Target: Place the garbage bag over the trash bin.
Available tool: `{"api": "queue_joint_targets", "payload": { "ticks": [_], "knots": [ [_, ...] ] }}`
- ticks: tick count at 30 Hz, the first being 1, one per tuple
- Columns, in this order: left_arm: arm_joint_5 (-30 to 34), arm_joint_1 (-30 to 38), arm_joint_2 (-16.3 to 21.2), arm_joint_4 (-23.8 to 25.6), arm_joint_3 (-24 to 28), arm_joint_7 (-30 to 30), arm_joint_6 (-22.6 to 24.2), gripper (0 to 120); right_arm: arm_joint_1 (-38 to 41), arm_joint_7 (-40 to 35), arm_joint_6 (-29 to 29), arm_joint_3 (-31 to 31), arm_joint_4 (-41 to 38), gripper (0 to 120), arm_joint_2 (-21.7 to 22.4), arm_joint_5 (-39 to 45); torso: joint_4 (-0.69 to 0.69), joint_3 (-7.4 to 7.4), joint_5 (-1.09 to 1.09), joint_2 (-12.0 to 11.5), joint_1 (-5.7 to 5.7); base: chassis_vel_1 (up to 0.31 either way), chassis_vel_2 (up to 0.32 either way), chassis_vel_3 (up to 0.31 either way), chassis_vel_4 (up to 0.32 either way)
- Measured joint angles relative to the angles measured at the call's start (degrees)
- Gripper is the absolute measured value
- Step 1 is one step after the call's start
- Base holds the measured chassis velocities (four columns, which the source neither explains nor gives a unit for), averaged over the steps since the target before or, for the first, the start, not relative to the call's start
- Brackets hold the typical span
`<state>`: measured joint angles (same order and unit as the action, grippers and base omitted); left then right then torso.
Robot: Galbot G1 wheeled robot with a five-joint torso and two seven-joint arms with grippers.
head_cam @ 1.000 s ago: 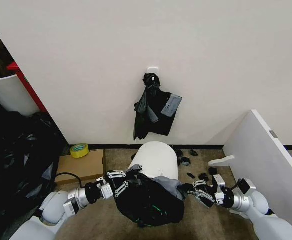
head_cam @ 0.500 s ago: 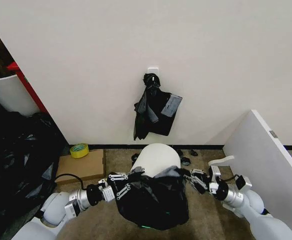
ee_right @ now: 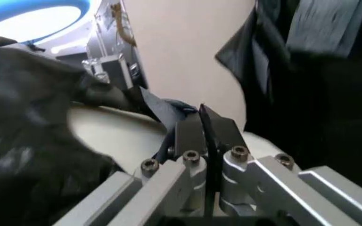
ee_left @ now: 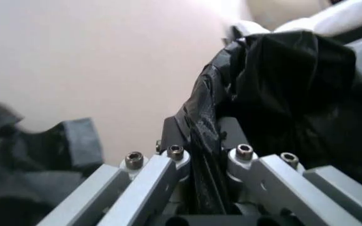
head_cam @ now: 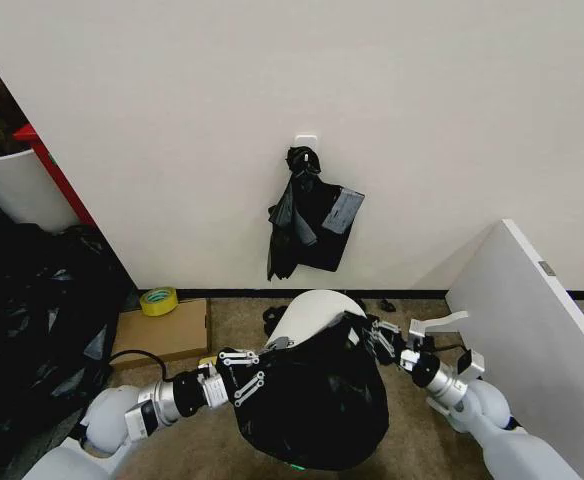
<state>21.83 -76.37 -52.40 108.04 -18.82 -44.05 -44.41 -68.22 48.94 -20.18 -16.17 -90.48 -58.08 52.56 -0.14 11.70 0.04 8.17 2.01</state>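
The black garbage bag (head_cam: 314, 400) hangs stretched between my two grippers, in front of and over the white trash bin (head_cam: 312, 308). Only the bin's far white part shows above the bag. My left gripper (head_cam: 244, 372) is shut on the bag's left edge, and the left wrist view shows its fingers pinching crinkled black plastic (ee_left: 275, 89). At the bin's right side, near the wall, my right gripper (head_cam: 380, 338) is shut on the bag's right edge. In the right wrist view a thin black fold sits between its fingers (ee_right: 190, 136), with the bin's white wall (ee_right: 121, 139) beside them.
A knotted bunch of black bags (head_cam: 307, 215) hangs on the wall above the bin. A yellow tape roll (head_cam: 158, 300) lies on a cardboard box (head_cam: 167, 335) to the left. A heap of black plastic (head_cam: 32, 320) fills the left side. A white board (head_cam: 532, 320) leans on the right.
My right gripper has moved toward the wall with the bag's edge. The bag has spread wider and now covers more of the bin. The left gripper has shifted slightly.
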Motion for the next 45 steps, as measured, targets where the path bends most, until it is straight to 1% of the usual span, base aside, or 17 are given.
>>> {"api": "queue_joint_targets", "payload": {
  "ticks": [3, 6, 7, 11, 13, 14, 15, 18, 21, 23, 26, 29, 30, 33, 39, 41, 45],
  "knots": [
    [3.6, 0.6, -0.4, -2.0, -0.2, 2.4, 2.0, 5, 0.2, -0.5, -4.2, -0.7, 0.0, 10, -0.4, -0.4, -0.02, 0.00, 0.00, 0.0, 0.00, 0.000, 0.000, 0.000, 0.000],
    [7.1, 1.1, -0.7, -4.1, 0.1, 4.8, 4.9, 5, -0.1, -4.5, -5.3, -1.9, -0.6, 21, -0.4, -0.2, -0.01, 0.00, 0.00, 0.0, 0.00, 0.000, 0.000, 0.000, 0.000],
    [7.1, 1.1, -0.7, -4.1, 0.1, 4.8, 4.9, 5, -0.1, -4.5, -5.3, -1.9, -0.6, 21, -0.4, -0.2, -0.01, 0.00, 0.00, 0.0, 0.00, 0.000, 0.000, 0.000, 0.000],
    [9.8, 1.7, -1.4, -6.4, 0.5, 9.5, 8.9, 5, -2.7, -20.4, -5.3, -2.7, -4.1, 38, 0.3, -4.9, -0.02, 0.00, 0.00, 0.0, 0.00, 0.000, 0.000, 0.000, 0.000],
    [10.3, 1.6, -2.0, -6.7, 0.7, 13.5, 10.9, 5, -4.6, -32.9, -3.6, -2.4, -8.1, 46, 0.4, -11.1, -0.03, 0.00, -0.01, 0.0, 0.00, 0.000, 0.000, 0.000, 0.000],
    [10.3, 1.6, -2.0, -6.7, 0.7, 13.5, 10.9, 5, -4.6, -32.9, -3.6, -2.4, -8.1, 46, 0.4, -11.1, -0.03, 0.00, -0.01, 0.0, 0.00, 0.000, 0.000, 0.000, 0.000],
    [10.3, 1.2, -2.4, -6.3, 0.7, 16.4, 12.1, 5, -5.6, -39.3, -2.2, -1.9, -10.9, 51, 0.3, -14.1, -0.03, 0.00, 0.00, 0.0, 0.00, 0.000, 0.000, 0.000, 0.000],
    [10.4, 0.1, -3.6, -4.0, 1.5, 26.0, 15.9, 5, -9.0, -51.8, 2.4, -0.2, -20.5, 63, 0.2, -19.3, 0.02, 0.00, -0.02, 0.0, 0.00, 0.000, 0.000, 0.000, 0.000],
    [11.3, -0.4, -4.6, -1.7, 3.4, 35.2, 19.5, 5, -13.4, -60.5, 7.2, 2.7, -30.4, 77, 0.6, -23.7, -0.02, -0.01, 0.00, 0.0, 0.00, 0.000, 0.000, 0.000, 0.000],
    [11.9, -0.5, -5.0, -1.3, 4.0, 36.7, 20.2, 5, -14.4, -62.6, 8.5, 3.9, -32.8, 80, 0.7, -25.1, -0.02, -0.01, -0.02, 0.0, 0.00, 0.000, 0.000, 0.000, 0.000],
    [13.6, -0.8, -5.9, 0.1, 5.6, 38.7, 22.0, 5, -17.2, -70.8, 12.6, 8.5, -39.9, 89, 1.1, -32.2, -0.02, -0.01, -0.02, 0.0, -0.01, 0.000, 0.000, 0.000, 0.000],
    [14.2, -1.0, -6.6, 0.6, 6.5, 39.2, 22.7, 5, -18.4, -76.1, 16.3, 13.2, -42.8, 79, 1.3, -40.3, -0.02, -0.01, 0.01, 0.0, -0.01, 0.000, 0.000, 0.000, 0.000],
    [14.2, -1.0, -6.6, 0.6, 6.5, 39.2, 22.7, 5, -18.4, -76.1, 16.3, 13.2, -42.8, 79, 1.3, -40.3, -0.02, -0.01, 0.01, 0.0, -0.01, 0.000, 0.000, 0.000, 0.000],
    [13.8, -1.4, -7.4, 0.6, 7.2, 39.0, 22.6, 5, -18.4, -76.9, 17.3, 17.4, -43.0, 66, 1.5, -43.9, -0.01, -0.01, 0.00, 0.0, -0.01, 0.000, 0.000, 0.000, 0.000],
    [11.3, -2.0, -8.8, 0.2, 8.2, 37.7, 20.2, 5, -15.8, -76.7, 19.7, 23.0, -41.6, 46, 1.2, -42.7, -0.01, -0.01, 0.01, 0.0, -0.01, 0.000, 0.000, 0.000, 0.000],
    [9.8, -2.1, -9.3, -0.3, 8.7, 37.2, 19.1, 5, -14.2, -77.0, 21.6, 25.2, -40.3, 35, 0.7, -42.4, 0.00, 0.00, -0.01, 0.0, -0.01, 0.000, 0.000, 0.000, 0.000],
    [8.6, -1.9, -9.3, -0.7, 9.3, 36.7, 18.1, 5, -12.8, -77.6, 22.8, 26.3, -38.2, 24, 0.1, -42.4, 0.00, 0.00, 0.00, 0.0, -0.01, 0.000, 0.000, 0.000, 0.000]
  ]
}}
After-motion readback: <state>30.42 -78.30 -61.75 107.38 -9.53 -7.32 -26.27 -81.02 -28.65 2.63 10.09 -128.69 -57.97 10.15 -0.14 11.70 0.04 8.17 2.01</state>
